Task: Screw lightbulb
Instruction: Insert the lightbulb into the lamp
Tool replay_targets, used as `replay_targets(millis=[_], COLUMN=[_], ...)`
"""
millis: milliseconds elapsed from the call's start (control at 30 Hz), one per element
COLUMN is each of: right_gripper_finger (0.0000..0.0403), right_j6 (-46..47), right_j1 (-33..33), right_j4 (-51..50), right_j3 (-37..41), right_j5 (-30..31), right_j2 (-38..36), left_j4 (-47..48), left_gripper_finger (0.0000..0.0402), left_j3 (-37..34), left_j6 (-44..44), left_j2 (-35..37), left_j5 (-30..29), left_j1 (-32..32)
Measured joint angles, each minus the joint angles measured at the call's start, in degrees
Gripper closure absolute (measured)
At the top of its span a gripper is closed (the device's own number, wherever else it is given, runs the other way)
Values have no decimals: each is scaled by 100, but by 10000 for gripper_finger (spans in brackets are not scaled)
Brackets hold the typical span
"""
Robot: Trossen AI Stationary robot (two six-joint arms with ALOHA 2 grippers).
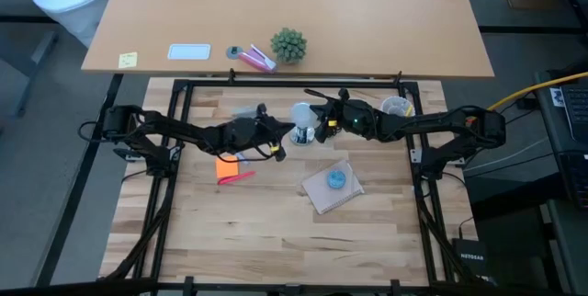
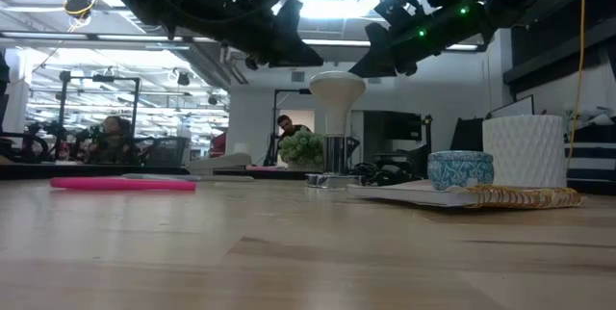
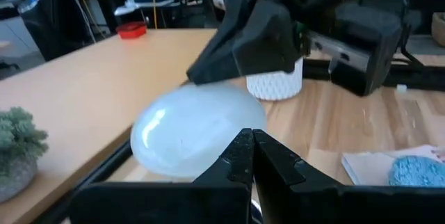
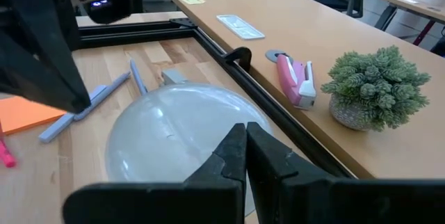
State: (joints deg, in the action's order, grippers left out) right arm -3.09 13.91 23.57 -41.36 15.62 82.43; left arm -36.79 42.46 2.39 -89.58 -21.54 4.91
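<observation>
The bulb [image 2: 336, 89] stands upright in its socket [image 2: 333, 167] at the counter's [image 1: 276, 232] far middle. The low view shows both hands just above it, apart; wrist views show left hand [image 3: 252, 153] and right hand [image 4: 245, 147] closed, empty.

Quantities: one lightbulb [image 1: 301, 113], one pink pen [image 1: 235, 176], one notebook [image 1: 323, 195], two grippers, one potted plant [image 1: 288, 45], one orange notepad [image 1: 229, 166].

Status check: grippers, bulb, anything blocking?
Left gripper shut, right gripper shut, flanking the lightbulb, none gripping. Bulb upright in the socket. Nothing blocking.
</observation>
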Motion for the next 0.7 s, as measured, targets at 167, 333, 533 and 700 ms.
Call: replay_targets(millis=[167, 333, 533, 700], right_gripper_finger=[391, 391, 391, 391], right_j6=[0, 0, 2, 32], right_j1=[0, 0, -2, 2], right_j4=[0, -2, -2, -7], right_j3=[0, 2, 4, 7], right_j5=[-16, -18, -20, -98], right_j2=[2, 2, 2, 2], left_j4=[334, 363, 361, 346], left_gripper_finger=[401, 401, 401, 401], left_j3=[0, 0, 2, 2], left_j6=[-211, -201, -242, -323], left_j2=[0, 0, -14, -70], left_j5=[4, 4, -19, -26], left_j1=[-4, 1, 134, 251])
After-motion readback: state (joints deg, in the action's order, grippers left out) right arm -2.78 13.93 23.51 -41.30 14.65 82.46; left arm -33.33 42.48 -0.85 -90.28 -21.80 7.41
